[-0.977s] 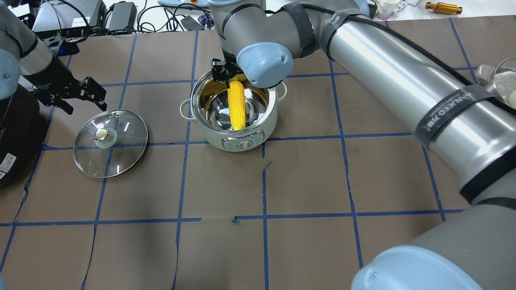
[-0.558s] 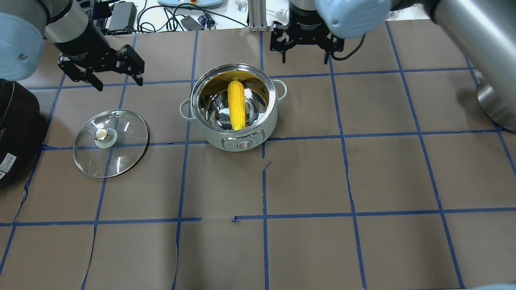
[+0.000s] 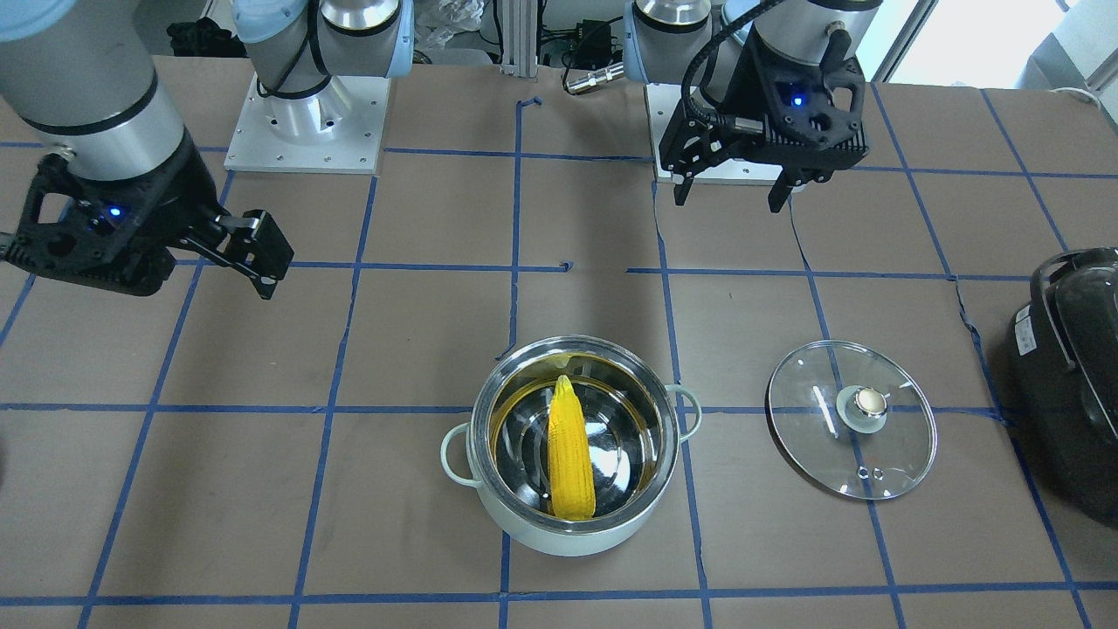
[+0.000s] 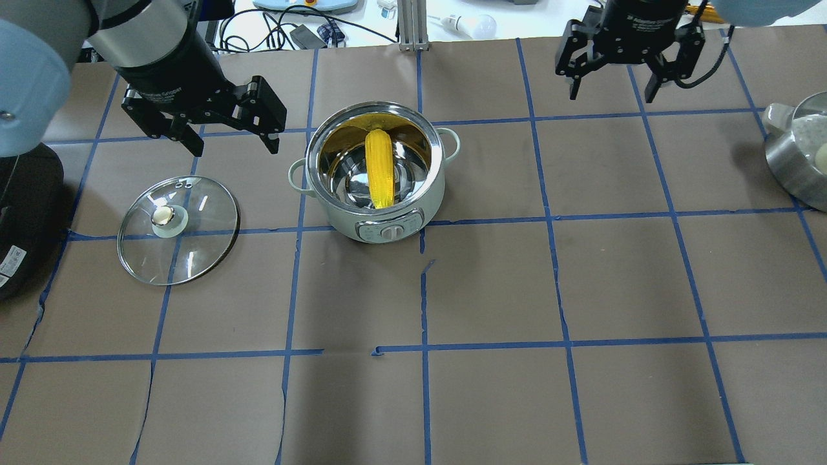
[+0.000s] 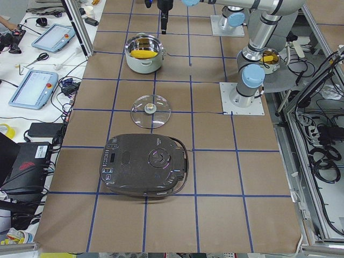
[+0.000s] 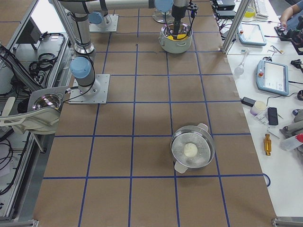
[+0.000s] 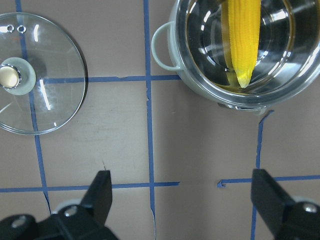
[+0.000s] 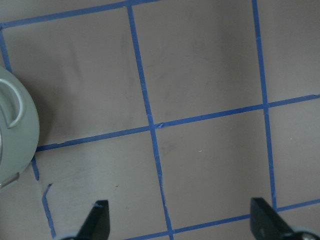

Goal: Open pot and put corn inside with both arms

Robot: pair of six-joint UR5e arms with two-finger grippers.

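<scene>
Overhead: the pot (image 4: pixel 431 194) stands lidless mid-table. The corn (image 4: pixel 380 169) lies inside it, tip toward the robot. The glass lid (image 4: pixel 190 248) lies flat on the table (image 4: pixel 491 290) to the pot's left, apart from it. The left gripper (image 4: pixel 236 145) hangs beyond the gap between lid and pot, jaws wide and empty. The right gripper (image 4: pixel 611 90) is well off to the pot's right near the far edge, also spread wide with nothing in it. A black cooker (image 4: pixel 19 213) and a steel pan (image 4: pixel 791 168) are cut by the side edges.

Front view: this adds both arm bases. The pan is out of frame, and the right gripper is partly cut by the edge.

Left side view: only here is the cooker whole, closed, with lid and pot lined up beyond it.

Right side view: only here is the pan whole, with two handles and a white ball (image 6: pixel 190 150) inside.

Left wrist: two fingertips stand far apart at the bottom edge, above the lid and the pot with corn.

Right wrist: the fingertips are equally spread over bare table, with just the pot's handle at the left.

Count: one corn, one lid, one pot, one pan, one cooker, two grippers.
</scene>
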